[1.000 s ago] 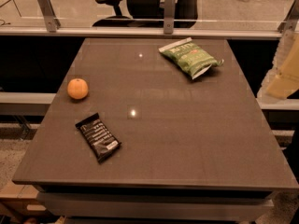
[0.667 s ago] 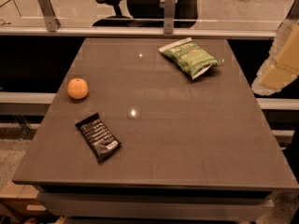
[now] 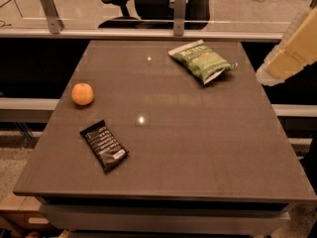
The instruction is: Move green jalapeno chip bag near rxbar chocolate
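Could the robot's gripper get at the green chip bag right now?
Probably yes: the gripper hangs beyond the right edge of the table, near the chip bag, with nothing between them.

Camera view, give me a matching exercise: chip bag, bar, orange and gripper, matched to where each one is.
Things:
1 chip bag
2 bar
3 orange
4 gripper

Places:
A near left part of the table
B in the air, past the table's right edge
C far right part of the table
D left side, midway back

Pairs: 1-C, 2-A, 3-D, 4-B
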### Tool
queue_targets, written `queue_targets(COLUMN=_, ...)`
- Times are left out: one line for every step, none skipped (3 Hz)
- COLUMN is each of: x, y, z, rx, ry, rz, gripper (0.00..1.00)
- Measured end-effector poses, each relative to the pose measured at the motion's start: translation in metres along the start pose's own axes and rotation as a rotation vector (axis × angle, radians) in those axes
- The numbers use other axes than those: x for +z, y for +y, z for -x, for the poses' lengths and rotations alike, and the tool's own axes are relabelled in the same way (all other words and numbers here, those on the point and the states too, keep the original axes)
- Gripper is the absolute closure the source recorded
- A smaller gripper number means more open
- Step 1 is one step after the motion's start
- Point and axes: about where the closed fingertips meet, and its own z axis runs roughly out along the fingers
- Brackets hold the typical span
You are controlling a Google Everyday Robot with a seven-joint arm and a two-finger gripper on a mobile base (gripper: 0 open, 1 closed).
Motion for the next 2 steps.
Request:
queue_targets(x=0.0187, y=-0.0163, z=-0.0067, rx=0.157, ry=-0.063, rz=0.030, gripper=0.00)
queue_targets(x=0.0167, y=-0.0148, z=-0.0031, rx=0.159, ry=-0.071, rz=0.032, gripper=0.00)
